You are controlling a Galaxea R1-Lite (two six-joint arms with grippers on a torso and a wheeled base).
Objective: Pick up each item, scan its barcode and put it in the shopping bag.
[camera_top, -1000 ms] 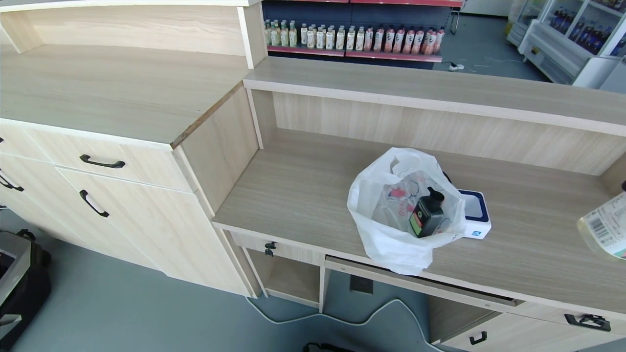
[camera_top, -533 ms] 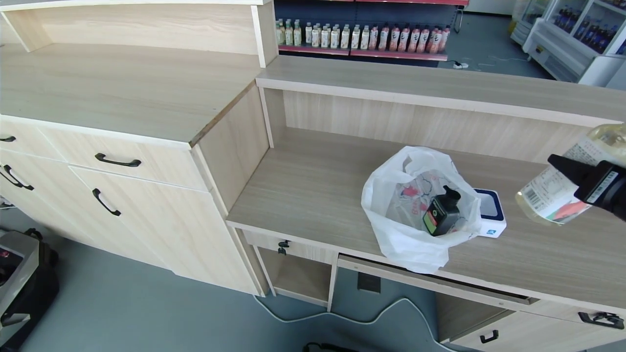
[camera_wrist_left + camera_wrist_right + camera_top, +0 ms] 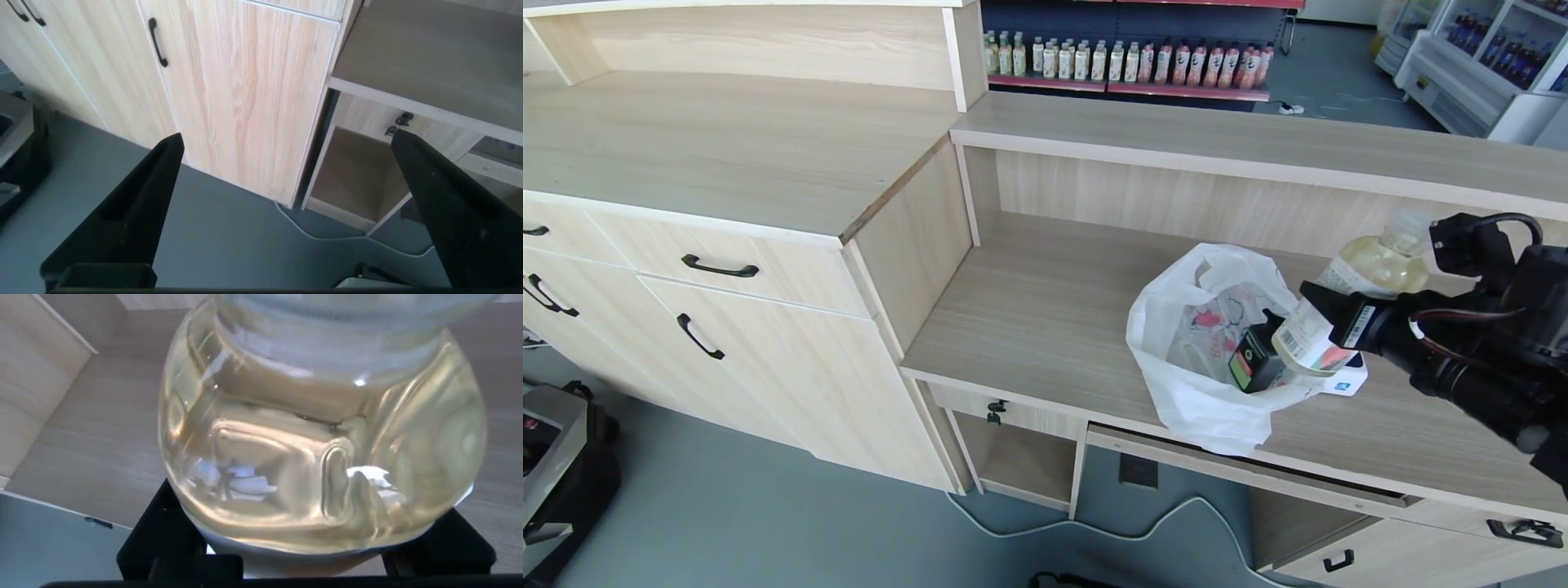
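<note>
Slanting bottle (image 3: 1372,265), base toward shopping bag (image 3: 1176,359), between clamped right fingers (image 3: 1319,296); left fingers (image 3: 131,212) splayed.

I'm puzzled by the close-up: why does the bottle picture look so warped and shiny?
Right wrist view: the bottle of yellow liquid sits close to the lens; its clear wall bends the counter behind and catches bright glints. Head view: even light, faint shadows.

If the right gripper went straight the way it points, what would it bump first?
Probably the counter or its back panel beyond the shopping bag; the right gripper, holding the yellow bottle, points there. Depth is unclear.
</note>
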